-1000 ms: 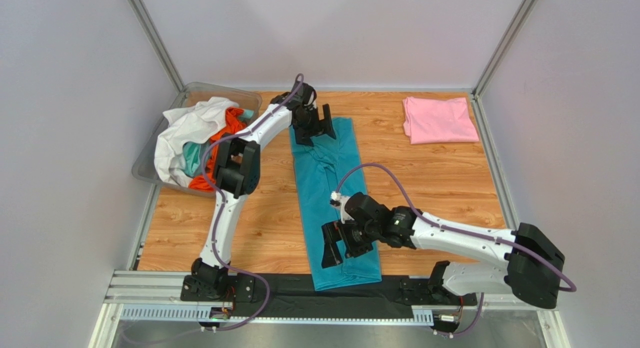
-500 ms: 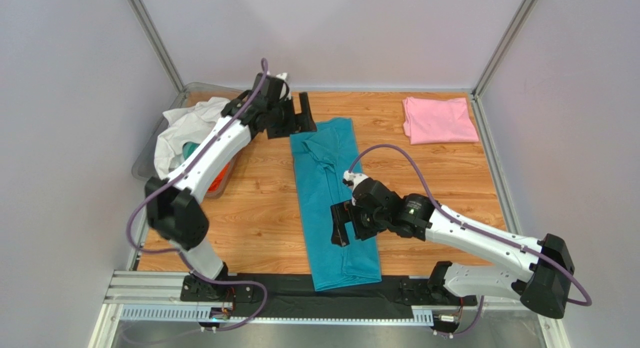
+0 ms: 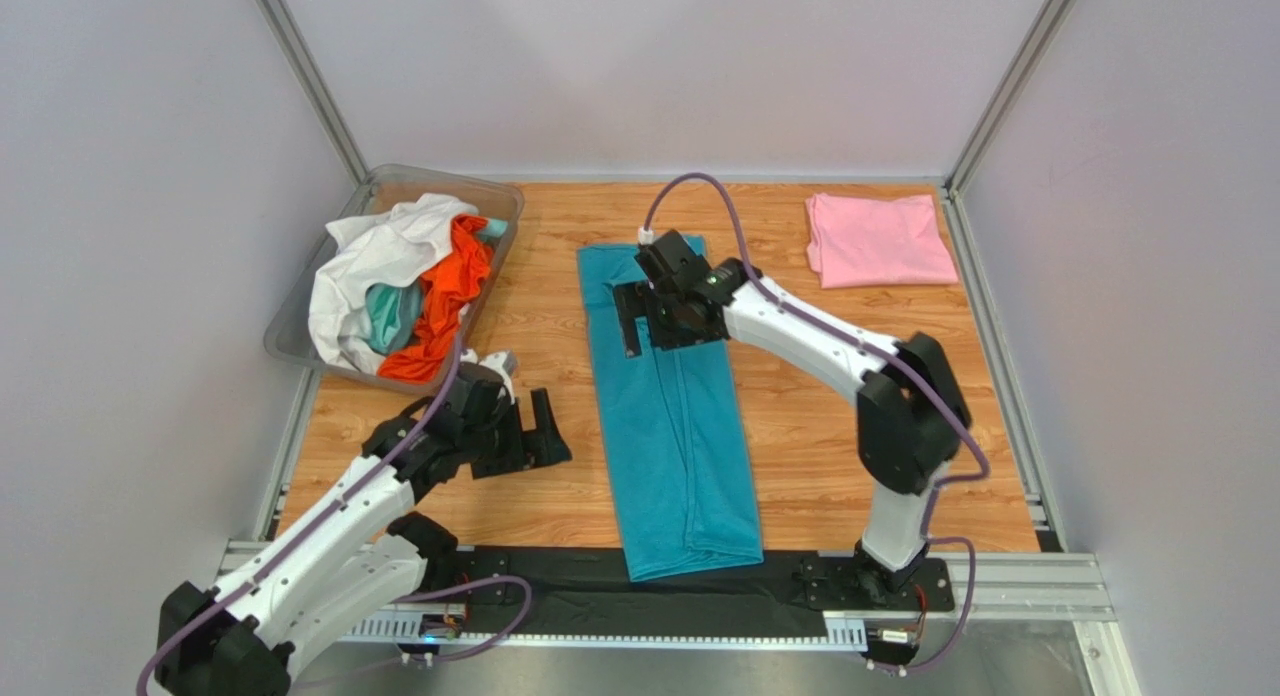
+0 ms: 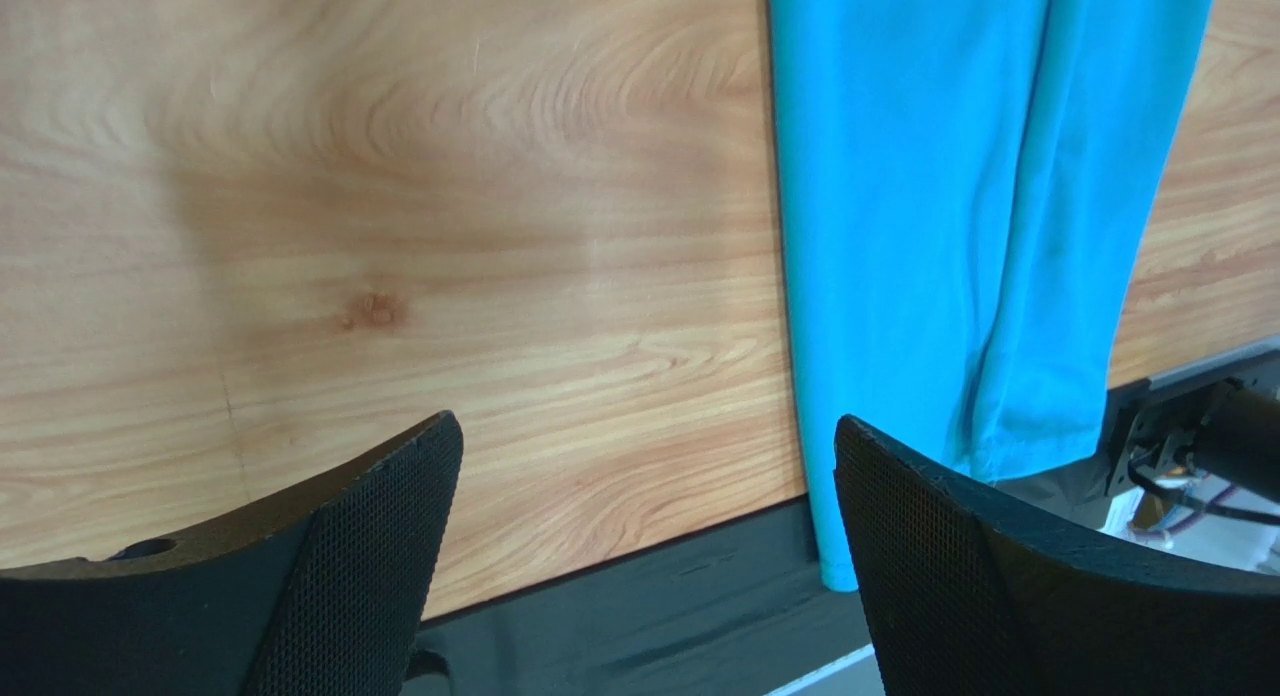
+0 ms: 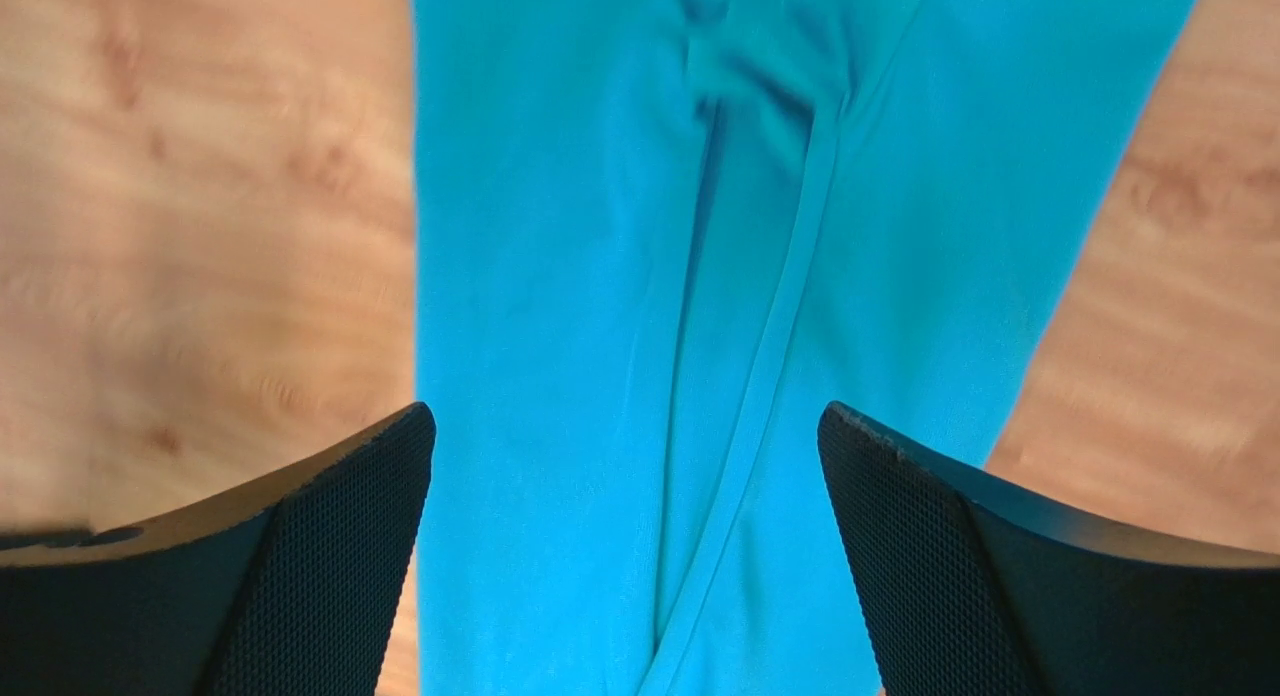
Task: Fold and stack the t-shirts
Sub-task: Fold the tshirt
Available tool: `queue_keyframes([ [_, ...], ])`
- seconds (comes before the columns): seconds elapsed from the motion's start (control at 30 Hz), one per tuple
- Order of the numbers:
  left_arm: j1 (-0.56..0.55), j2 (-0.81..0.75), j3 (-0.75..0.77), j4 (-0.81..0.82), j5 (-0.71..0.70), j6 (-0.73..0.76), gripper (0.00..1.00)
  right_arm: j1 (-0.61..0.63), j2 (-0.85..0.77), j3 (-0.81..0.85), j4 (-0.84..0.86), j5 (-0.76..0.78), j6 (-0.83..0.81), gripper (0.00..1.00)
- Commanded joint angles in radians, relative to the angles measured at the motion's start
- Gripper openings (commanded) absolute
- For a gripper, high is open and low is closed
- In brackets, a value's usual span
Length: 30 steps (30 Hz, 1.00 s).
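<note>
The left arm point(image 3: 323, 534) and right arm point(image 3: 804, 329) are white shells joined by chunky black joint housings, each carrying a purple-grey cable point(image 3: 706, 182) from base to wrist. The left gripper point(image 3: 526, 444) and right gripper point(image 3: 646, 333) are black, their fingers point(image 4: 353, 569) faced with a fine mesh texture

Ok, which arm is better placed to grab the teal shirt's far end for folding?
Right, likely. The right gripper, open, hangs directly over the shirt's far end; the left gripper, also open, is over bare table beside its near half.
</note>
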Motion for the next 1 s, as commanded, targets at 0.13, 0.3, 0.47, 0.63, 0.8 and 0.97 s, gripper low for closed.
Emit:
queue_keyframes([
  [0.13, -0.001, -0.144, -0.116, 0.022, 0.081, -0.065, 1.00, -0.072, 0.423, 0.509, -0.123, 0.096, -0.100, 1.00],
  [0.3, -0.001, -0.113, -0.110, 0.032, 0.111, -0.058, 1.00, -0.100, 0.633, 0.712, -0.227, 0.160, -0.108, 1.00],
  [0.47, -0.001, -0.064, -0.105, 0.048, 0.137, -0.049, 1.00, -0.148, 0.693, 0.688, -0.229, 0.163, -0.083, 1.00],
  [0.63, -0.001, -0.049, -0.099, 0.064, 0.148, -0.038, 1.00, -0.200, 0.724, 0.671, -0.230, 0.174, -0.036, 1.00],
  [0.8, -0.001, -0.026, -0.090, 0.076, 0.163, -0.029, 1.00, -0.221, 0.758, 0.750, -0.226, 0.124, -0.057, 1.00],
  [0.97, -0.007, -0.017, -0.096, 0.093, 0.213, -0.042, 1.00, -0.223, 0.700, 0.838, -0.232, 0.054, -0.108, 1.00],
])
